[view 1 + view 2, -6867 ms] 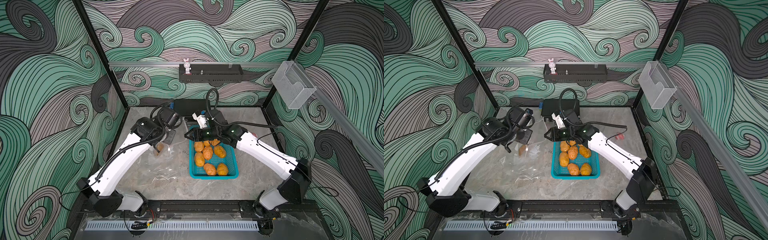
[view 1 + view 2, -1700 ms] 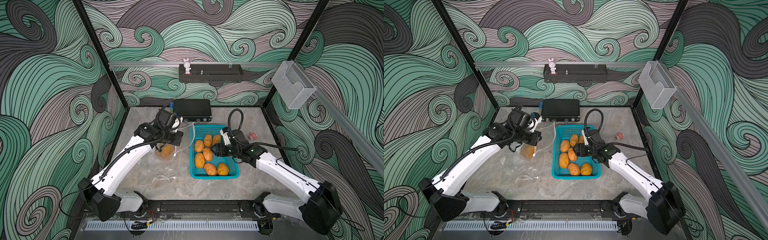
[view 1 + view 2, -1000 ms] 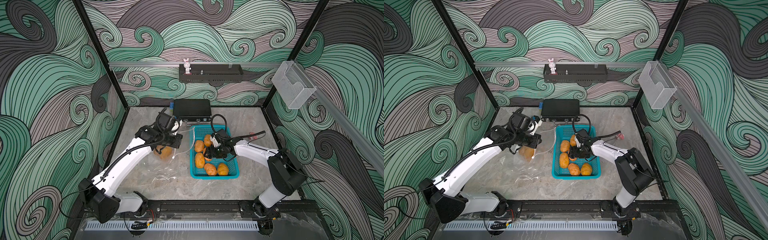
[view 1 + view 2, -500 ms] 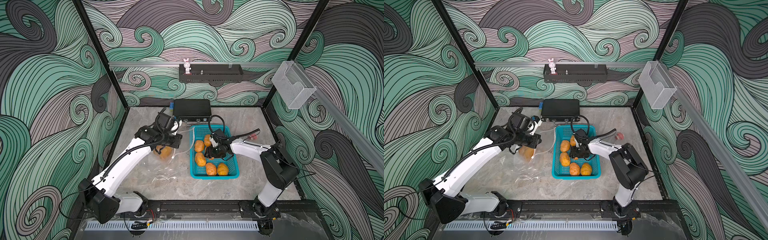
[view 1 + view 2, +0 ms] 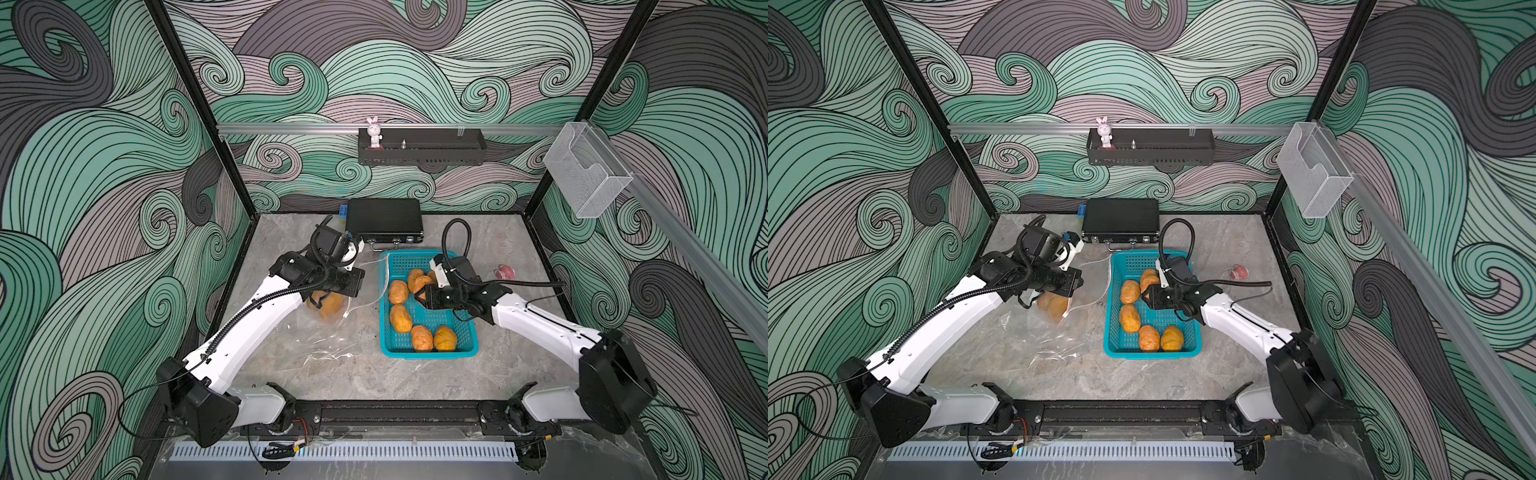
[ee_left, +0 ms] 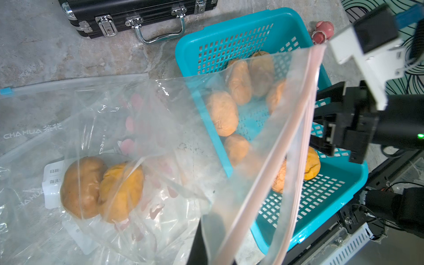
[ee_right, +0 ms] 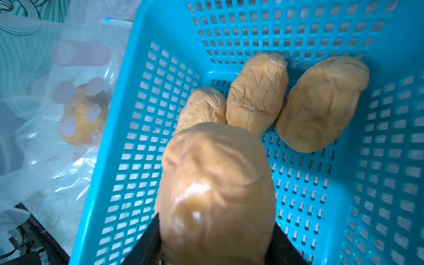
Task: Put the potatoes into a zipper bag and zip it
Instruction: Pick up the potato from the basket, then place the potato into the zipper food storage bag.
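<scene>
One potato sits clamped in the right gripper over the basket, probably clear of the basket floor, though the view is too tight to be sure. Six more potatoes lie in the basket, three beyond the held one and three at the near end. The left gripper is clenched on the rim of the bag, just beside the basket on the bench, mouth toward the basket. Two potatoes are inside the bag. One black case is behind the basket.

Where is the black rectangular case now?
In both top views the black rectangular case lies at the back of the grey table, behind the teal plastic basket.
</scene>
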Tool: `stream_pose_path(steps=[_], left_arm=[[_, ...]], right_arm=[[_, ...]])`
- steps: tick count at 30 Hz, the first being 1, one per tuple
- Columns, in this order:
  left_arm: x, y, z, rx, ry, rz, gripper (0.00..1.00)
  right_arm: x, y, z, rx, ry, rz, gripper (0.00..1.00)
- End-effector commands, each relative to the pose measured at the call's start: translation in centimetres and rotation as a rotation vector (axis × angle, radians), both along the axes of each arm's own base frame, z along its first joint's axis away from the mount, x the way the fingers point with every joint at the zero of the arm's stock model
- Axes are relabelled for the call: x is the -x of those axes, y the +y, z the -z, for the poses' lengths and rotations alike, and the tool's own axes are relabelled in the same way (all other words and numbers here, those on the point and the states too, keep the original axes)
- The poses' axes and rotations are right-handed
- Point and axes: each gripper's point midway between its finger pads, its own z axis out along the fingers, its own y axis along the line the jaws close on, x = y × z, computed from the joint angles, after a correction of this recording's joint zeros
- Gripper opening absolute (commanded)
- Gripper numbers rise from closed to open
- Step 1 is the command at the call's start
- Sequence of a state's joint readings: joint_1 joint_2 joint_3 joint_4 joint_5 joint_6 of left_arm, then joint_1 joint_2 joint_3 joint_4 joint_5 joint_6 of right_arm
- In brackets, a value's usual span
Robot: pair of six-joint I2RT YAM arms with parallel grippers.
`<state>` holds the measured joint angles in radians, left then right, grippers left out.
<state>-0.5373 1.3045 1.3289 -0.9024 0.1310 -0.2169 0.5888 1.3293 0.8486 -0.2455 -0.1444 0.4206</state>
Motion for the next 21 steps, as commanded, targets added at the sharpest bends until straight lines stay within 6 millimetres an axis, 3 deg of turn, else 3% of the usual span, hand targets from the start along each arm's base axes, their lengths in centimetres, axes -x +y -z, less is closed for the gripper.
stream_pose_path(steps=[1, 7, 10, 14, 21], left_arm=[[0.2, 0.0, -0.8, 0.026, -0.020, 0.014, 0.00], [0.3, -0.4, -0.8, 0.043, -0.013, 0.027, 0.00], [0.2, -0.3, -0.7, 0.045, -0.009, 0.023, 0.00], [0.3, -0.6, -0.7, 0.056, -0.001, 0.027, 0.00], [0.2, -0.6, -0.7, 0.057, -0.003, 0.025, 0.00]], right_arm=[[0.8, 1.2, -5.5, -0.108, -0.157, -0.066, 0.46], [4.1, 3.5, -14.9, -0.322, -0.337, -0.173, 0.45], [5.3, 6.0, -17.6, -0.378, -0.372, -0.266, 0.46], [5.3, 9.0, -17.8, -0.343, -0.345, -0.334, 0.46], [3.9, 12.0, -15.2, -0.283, -0.269, -0.341, 0.46]])
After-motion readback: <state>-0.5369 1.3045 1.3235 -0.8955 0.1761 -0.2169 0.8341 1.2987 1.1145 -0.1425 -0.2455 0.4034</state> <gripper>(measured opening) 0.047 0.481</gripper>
